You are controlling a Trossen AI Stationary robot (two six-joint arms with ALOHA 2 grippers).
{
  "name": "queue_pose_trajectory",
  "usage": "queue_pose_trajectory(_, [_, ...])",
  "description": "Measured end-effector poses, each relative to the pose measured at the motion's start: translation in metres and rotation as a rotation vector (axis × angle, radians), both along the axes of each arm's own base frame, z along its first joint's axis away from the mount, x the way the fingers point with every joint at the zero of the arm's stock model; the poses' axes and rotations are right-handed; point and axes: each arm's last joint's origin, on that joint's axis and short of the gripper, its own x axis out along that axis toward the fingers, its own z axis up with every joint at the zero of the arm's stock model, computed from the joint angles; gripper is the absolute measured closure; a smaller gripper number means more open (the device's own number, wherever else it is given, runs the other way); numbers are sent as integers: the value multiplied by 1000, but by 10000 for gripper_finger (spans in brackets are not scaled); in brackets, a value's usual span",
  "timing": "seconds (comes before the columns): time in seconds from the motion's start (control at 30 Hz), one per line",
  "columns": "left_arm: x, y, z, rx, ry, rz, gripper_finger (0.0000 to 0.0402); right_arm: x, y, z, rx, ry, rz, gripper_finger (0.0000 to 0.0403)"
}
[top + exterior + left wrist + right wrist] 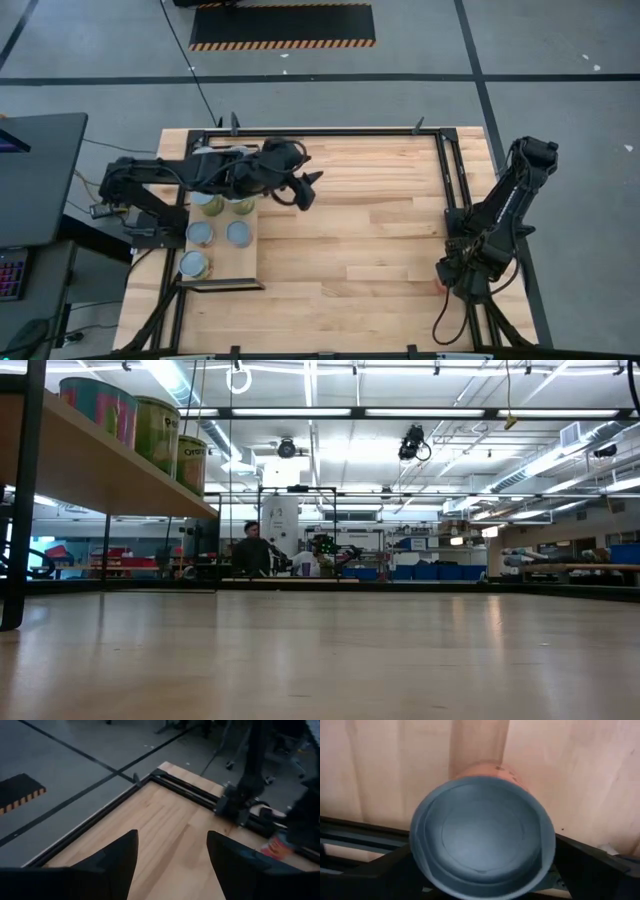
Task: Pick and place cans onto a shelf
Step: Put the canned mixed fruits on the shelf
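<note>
An orange-red can (485,770) with a grey-blue top (482,835) stands upright on the table near its right edge, also seen in the high view (438,284). My right gripper (482,857) (445,275) points down over it, open, one finger on each side of the can; I see no touch. Several cans (238,232) stand on the shelf (235,268) at the table's left; the low view shows three cans (158,430) on the shelf board (110,475). My left gripper (172,840) (308,190) hangs open above the table, just right of the shelf, with nothing between its fingers.
A black metal frame (450,170) runs along the table's far and right edges, close to the orange-red can. The middle of the wooden tabletop (350,230) is bare. A person (250,550) sits far off in the room behind the table.
</note>
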Motion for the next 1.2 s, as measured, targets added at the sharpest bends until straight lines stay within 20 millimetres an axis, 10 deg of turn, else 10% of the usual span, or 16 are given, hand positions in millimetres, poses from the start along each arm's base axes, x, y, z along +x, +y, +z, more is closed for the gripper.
queue_pose_trajectory(0.37, [-18,-31,19,-37,-60,-321,159,15,-6,7,35,-23,203,97])
queue_pose_trajectory(0.73, [-84,-39,56,-73,-160,-483,159,114,-33,42,30,-225,180,127])
queue_pose_trajectory(1.2, [-114,-40,53,-60,-51,-504,159,265,-56,36,-7,-164,-696,125])
